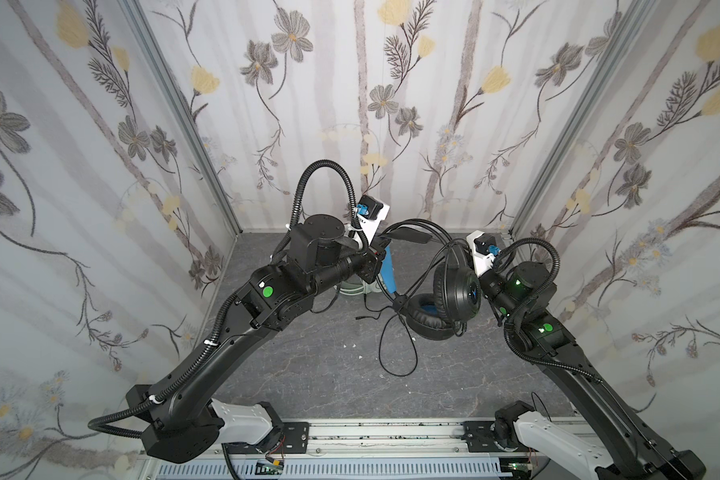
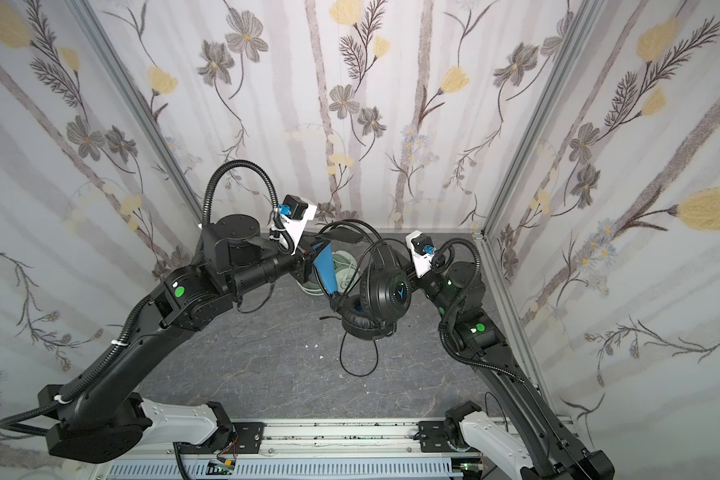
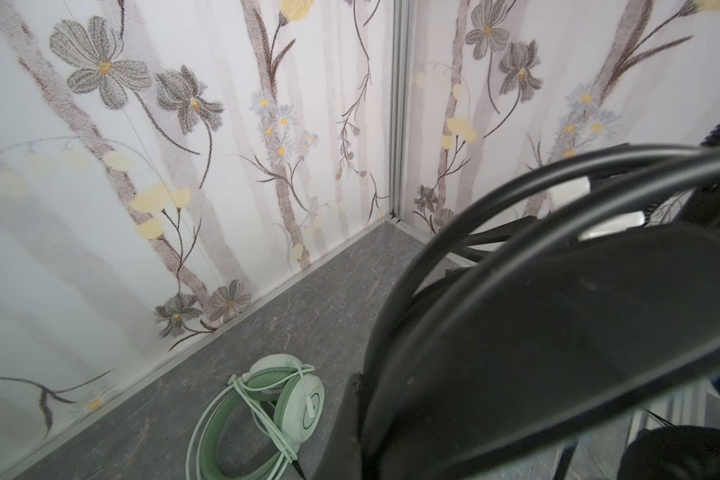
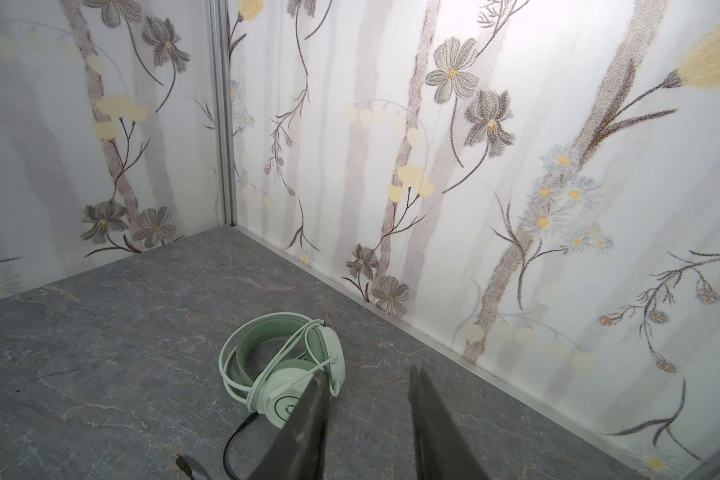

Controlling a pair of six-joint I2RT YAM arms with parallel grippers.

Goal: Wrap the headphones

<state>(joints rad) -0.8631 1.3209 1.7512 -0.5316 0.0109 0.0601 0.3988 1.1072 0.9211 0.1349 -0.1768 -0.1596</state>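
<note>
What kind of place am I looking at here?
Likely a robot test booth: floral panels in metal framing, with a left arm and right arm mounted on a rail.

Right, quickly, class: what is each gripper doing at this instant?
Left gripper: closed on the black headphones, at the headband.
Right gripper: open, holding nothing.

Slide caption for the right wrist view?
Cable-wrapped pale mint-green wired headset lying on grey marbled table, beyond the open right end effector.
</note>
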